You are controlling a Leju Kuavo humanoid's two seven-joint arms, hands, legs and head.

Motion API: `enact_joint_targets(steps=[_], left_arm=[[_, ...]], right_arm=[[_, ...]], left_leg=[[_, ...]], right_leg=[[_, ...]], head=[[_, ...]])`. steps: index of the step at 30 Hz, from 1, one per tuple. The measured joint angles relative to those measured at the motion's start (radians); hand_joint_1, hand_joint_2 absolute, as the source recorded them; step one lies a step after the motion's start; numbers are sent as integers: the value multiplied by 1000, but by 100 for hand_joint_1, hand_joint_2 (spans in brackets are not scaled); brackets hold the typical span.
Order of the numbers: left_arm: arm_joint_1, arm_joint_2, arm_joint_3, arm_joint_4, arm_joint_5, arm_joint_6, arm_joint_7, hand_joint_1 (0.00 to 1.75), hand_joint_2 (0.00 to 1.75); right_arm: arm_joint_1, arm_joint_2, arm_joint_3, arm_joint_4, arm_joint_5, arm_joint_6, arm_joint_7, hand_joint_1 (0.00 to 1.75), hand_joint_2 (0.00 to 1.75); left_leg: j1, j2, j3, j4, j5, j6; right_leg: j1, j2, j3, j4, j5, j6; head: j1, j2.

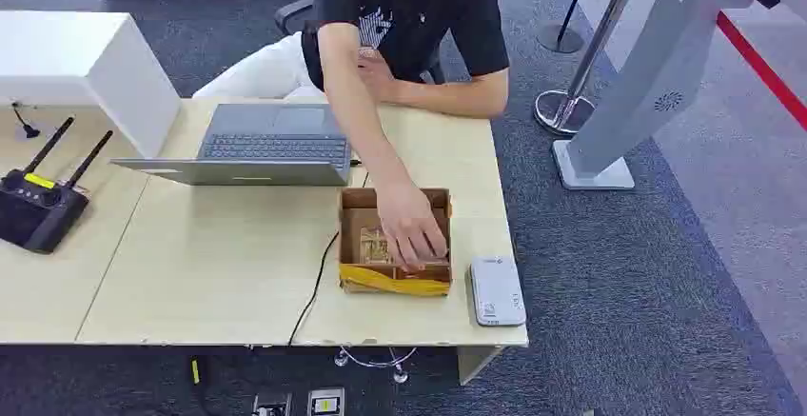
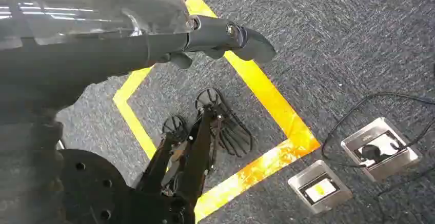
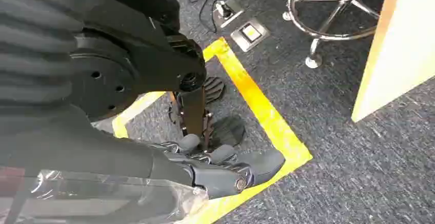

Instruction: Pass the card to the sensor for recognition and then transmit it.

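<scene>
On the wooden table [image 1: 219, 264] stands an open cardboard box [image 1: 395, 281] with yellow tape on its near wall. A person seated across the table reaches a hand [image 1: 411, 230] into it, covering most of the pale contents [image 1: 373, 245]; I cannot make out a card. Just right of the box, near the table's front corner, lies the white sensor [image 1: 497, 290]. My left hand [image 2: 225, 35] hangs over the carpet beside my body, fingers apart and holding nothing. My right hand [image 3: 228, 165] hangs the same way, fingers loosely extended and bare.
A grey laptop [image 1: 271, 145] sits behind the box, with a black cable [image 1: 319, 283] running to the front edge. A black remote controller with antennas [image 1: 38, 202] is at the far left. A grey kiosk stand [image 1: 647, 83] rises to the right. Yellow floor tape [image 2: 267, 96] marks my standing spot.
</scene>
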Motion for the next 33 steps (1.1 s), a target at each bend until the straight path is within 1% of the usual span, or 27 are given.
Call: enact_joint_targets(steps=[3, 6, 12, 15, 18, 22, 33], left_arm=[[-5, 0, 0, 1, 32, 11, -16, 0, 175], [-8, 0, 0, 2, 57, 18, -27, 0, 175], [-15, 0, 0, 6, 119, 32, -54, 0, 175], [-18, 2, 0, 9, 151, 35, -68, 0, 175], [-24, 2, -1, 13, 174, 35, -75, 0, 175], [-28, 4, -7, 18, 191, 35, -81, 0, 175], [-38, 9, -26, 32, 233, 34, -93, 0, 175]], right_arm=[[0, -15, -1, -5, -27, 13, -39, 0, 175], [4, -20, -5, -27, -40, 11, -61, 0, 175], [13, -33, -20, -111, -23, -36, -100, 0, 175], [19, -51, -32, -187, 39, -79, -101, 0, 175], [21, -70, -35, -272, 123, -115, -84, 0, 175], [20, -92, -37, -368, 231, -141, -52, 0, 175], [-15, -163, -31, -652, 549, -161, 62, 0, 175]], left_leg=[[0, 0, 0, 0, 0, 0], [0, 0, 0, 0, 0, 0], [0, -1, 0, 0, 0, 0], [0, -1, 0, 0, 0, 0], [0, -1, 0, 0, 0, 0], [0, -1, 0, 0, 0, 0], [0, -1, 0, 0, 1, 1]], right_leg=[[0, 0, 0, 0, 0, 0], [0, 0, 0, 0, 0, 0], [0, -1, 1, 0, 0, 0], [0, -1, 1, 0, 0, 0], [0, -1, 1, 0, 1, 0], [0, -1, 1, 0, 1, 0], [0, -1, 2, 0, 1, 0]], head=[[1, 0], [0, 0], [1, 0], [0, 0], [1, 0], [0, 0], [0, 0]])
